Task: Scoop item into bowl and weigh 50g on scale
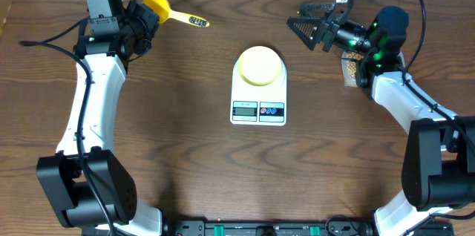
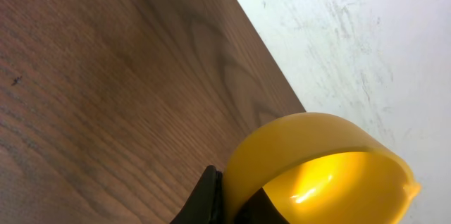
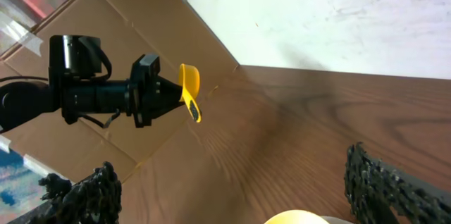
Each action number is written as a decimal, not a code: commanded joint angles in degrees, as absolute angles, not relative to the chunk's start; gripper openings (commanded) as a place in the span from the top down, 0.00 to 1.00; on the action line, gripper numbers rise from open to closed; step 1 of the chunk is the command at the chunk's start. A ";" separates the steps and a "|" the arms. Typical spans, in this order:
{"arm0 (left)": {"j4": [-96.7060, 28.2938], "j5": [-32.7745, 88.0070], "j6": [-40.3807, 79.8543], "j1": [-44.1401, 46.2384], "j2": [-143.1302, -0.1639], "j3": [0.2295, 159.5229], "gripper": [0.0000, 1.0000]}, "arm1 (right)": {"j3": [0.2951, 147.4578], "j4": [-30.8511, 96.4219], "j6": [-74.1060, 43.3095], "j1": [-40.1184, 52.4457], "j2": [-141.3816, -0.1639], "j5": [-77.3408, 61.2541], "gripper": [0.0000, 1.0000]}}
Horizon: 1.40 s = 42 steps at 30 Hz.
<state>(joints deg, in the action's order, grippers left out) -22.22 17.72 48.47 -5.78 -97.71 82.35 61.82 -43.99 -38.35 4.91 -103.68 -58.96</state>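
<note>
Scoop (image 1: 157, 4) clamped in left gripper (image 1: 148, 15) jaws near far left corner, held by its cup, handle free. Right gripper (image 1: 301, 30) jaws spread wide, empty. Bowl (image 1: 259, 65) set on scale (image 1: 258, 111) for weighing.

Clerk: Table (image 1: 185, 154)?
Inspector: Dark brown, with streaked wood grain throughout.
Clerk: Scale (image 1: 257, 96)?
Inspector: White body. Display (image 1: 244, 109) grey-green. The button panel beside it shows red and blue.
Clerk: Bowl (image 1: 259, 65)?
Inspector: Pale yellow, plain, no pattern.
Clerk: Scoop (image 1: 157, 4)?
Inspector: Bright yellow, deeper than the bowl, with a dark marking at the handle's end.
Clerk: Beans (image 1: 350, 64)?
Inspector: Tan, seen as a speckled patch.
Clerk: Arms (image 1: 93, 110)?
Inspector: White links, black joints. There is a green light on the right one. Right fingers (image 3: 394, 182) black and studded.
Clerk: Wall (image 2: 366, 41)?
Inspector: White, with grey scuffs.
</note>
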 commanded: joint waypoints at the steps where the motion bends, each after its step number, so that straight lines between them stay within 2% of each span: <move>1: -22.17 17.39 48.99 -5.65 -96.23 83.00 0.92 | 62.98 -44.12 -36.77 5.93 -104.29 -55.81 0.01; 8: -22.17 17.39 49.01 -5.65 -96.23 83.00 0.93 | 63.00 -42.37 -38.59 7.94 -104.29 -48.38 0.01; 13: -22.15 17.39 49.01 -5.65 -96.23 83.00 0.92 | 64.62 -39.31 -39.57 8.29 -104.29 -48.34 0.01; 22: -22.13 17.39 49.01 -5.65 -96.23 83.00 0.93 | 72.25 -24.58 -36.32 8.60 -104.29 -48.31 0.01; 32: -22.13 17.39 49.01 -5.65 -96.23 83.00 0.92 | 73.08 -21.37 -37.71 9.04 -104.57 -47.51 0.01; 42: -22.15 17.39 49.01 -5.65 -96.23 83.00 0.93 | 84.51 -18.83 -40.58 9.13 -114.28 -57.36 0.01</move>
<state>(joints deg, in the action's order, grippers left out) -22.24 17.72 48.49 -5.78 -97.71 82.35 80.95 -19.05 -38.76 8.62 -111.22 -52.47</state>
